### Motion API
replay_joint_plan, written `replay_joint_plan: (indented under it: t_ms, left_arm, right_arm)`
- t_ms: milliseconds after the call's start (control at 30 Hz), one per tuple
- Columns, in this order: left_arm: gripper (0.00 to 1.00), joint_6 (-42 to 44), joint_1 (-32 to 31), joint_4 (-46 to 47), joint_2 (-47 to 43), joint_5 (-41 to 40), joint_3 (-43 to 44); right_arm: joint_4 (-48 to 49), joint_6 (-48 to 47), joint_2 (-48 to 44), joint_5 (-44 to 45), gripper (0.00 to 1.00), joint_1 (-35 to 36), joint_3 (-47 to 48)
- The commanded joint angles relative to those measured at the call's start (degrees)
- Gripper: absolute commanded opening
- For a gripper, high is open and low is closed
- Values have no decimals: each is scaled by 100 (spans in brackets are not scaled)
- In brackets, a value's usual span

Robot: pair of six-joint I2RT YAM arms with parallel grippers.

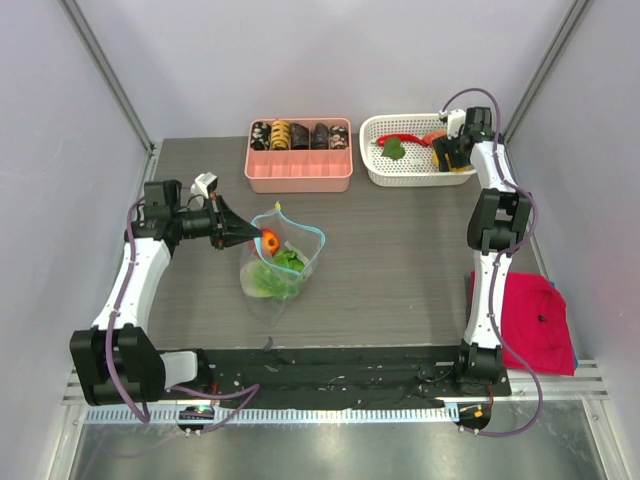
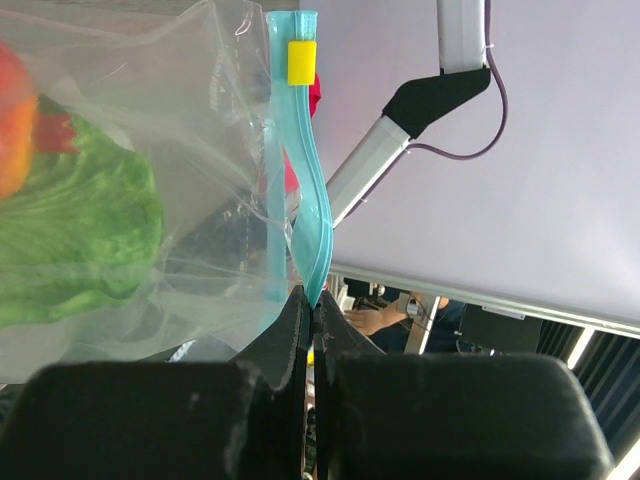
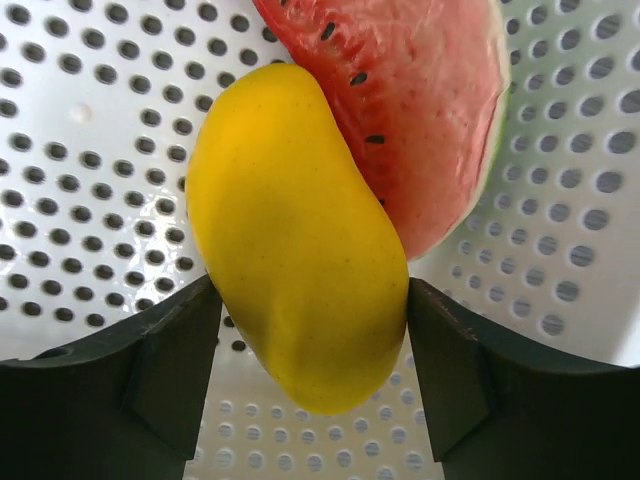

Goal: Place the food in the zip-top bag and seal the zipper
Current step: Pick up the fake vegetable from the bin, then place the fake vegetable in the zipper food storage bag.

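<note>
Light-blue zipper of the zip-top bag is pinched at its near end between the pressed-together fingers of the left end effector. The strip rises straight ahead of the fingertips and carries a yellow slider at its far end. The bag body spreads to the left of this end effector in the wrist view as clear, crinkled film; in the top view its mouth gapes open. Inside lie green lettuce and an orange piece, the latter just beyond the fingertips in the top view.

Right end effector sits low inside the white basket, well apart from the bag. Its fingers press on both flanks of a yellow piece, glossy and mango-shaped. A watermelon slice, red with black seeds and a pale green rind, touches the yellow piece ahead and to the right of the fingertips. The basket also holds a red chili and a green leaf.

A pink tray on the tabletop holds a row of dark rolls. A red cloth lies beside the right arm's base.
</note>
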Motion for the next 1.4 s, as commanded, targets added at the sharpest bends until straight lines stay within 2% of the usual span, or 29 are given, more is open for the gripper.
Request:
replay_joint_plan:
  t_ms: [0,300,467,500,667,800,967,1133,1267,1367]
  left_arm:
    - [0,107,27,-48,19,116,223]
    - [0,150,27,-92,107,116,214]
    - [0,352,19,-320,133,81,319]
    - [0,353,27,-321,133,72,328]
    - [0,300,27,-303,134,20,337]
    - [0,274,27,-268,81,-24,372]
    - [0,221,27,-163,107,-42,363]
    - [0,212,27,-127,81,-24,354]
    - [0,212,19,-101,37,-7,346]
    - [0,203,27,-75,28,-7,302]
  right_arm:
    - [280,261,-161,-483,72,37,0]
    - [500,376,41,-650,71,221,79]
    - [588,524,-11,-633,45,239,184]
    - [614,586,-116,-615,37,239,176]
    - [843,885,-626,-702,20,230,184]
    - [948,1376,-1249,-1141,2,230,1]
    - [1168,2159,-2392,-2027,1,344,-509]
    - [792,2519,-3481,-2987,1,687,-1273]
    - [457,2687,-4657,-3243,1,1774,-2266]
    - [220,2722,-5064,-3243,1,2391,-2917]
